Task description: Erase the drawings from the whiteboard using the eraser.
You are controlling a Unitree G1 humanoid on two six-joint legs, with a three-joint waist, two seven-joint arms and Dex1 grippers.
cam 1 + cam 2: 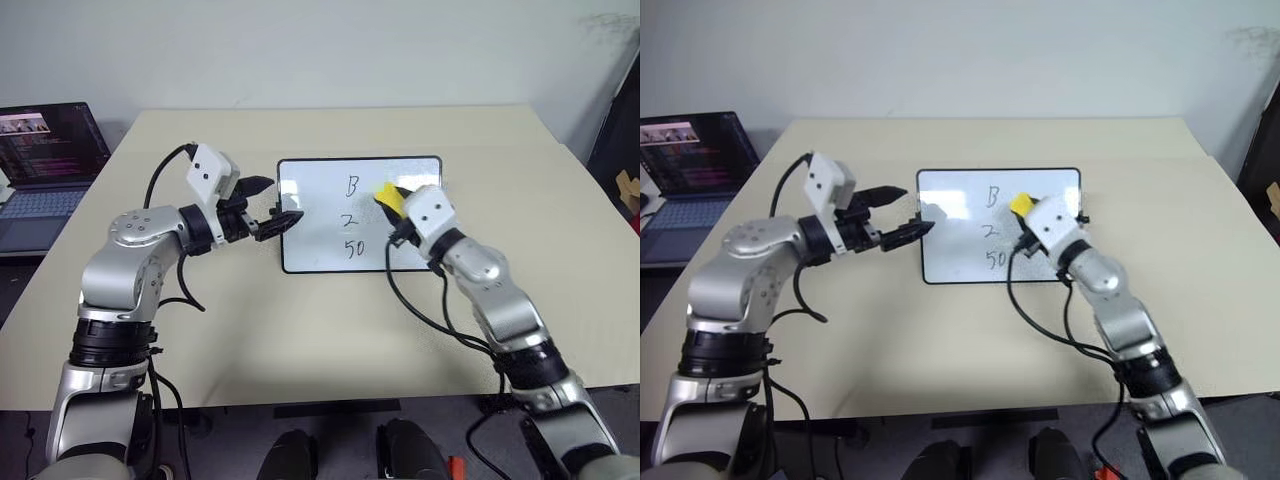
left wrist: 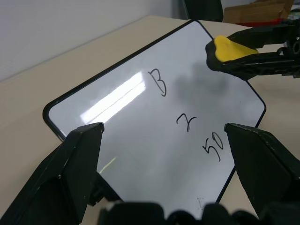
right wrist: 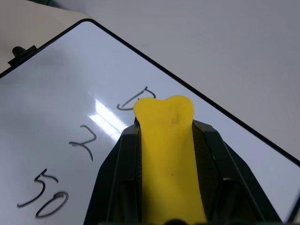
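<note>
The whiteboard (image 1: 315,245) stands upright mid-table, with the drawings (image 1: 351,218) "B", "2" and "50" in a column down its middle. My right gripper (image 1: 393,200) is shut on the yellow eraser (image 1: 387,196), which hangs in front of the board just right of the "B"; whether it touches the surface I cannot tell. In the right wrist view the eraser (image 3: 168,154) sticks out between the two black fingers (image 3: 119,159). My left gripper (image 1: 277,203) is open at the board's left edge, jaws spread wide with nothing between them. The left wrist view shows the eraser (image 2: 228,48) too.
The beige table (image 1: 300,340) has free room all around the board. An open laptop (image 1: 50,160) sits on a separate surface to the far left. Black cables (image 1: 420,310) trail from both wrists. Dark objects stand past the table's right edge (image 1: 620,150).
</note>
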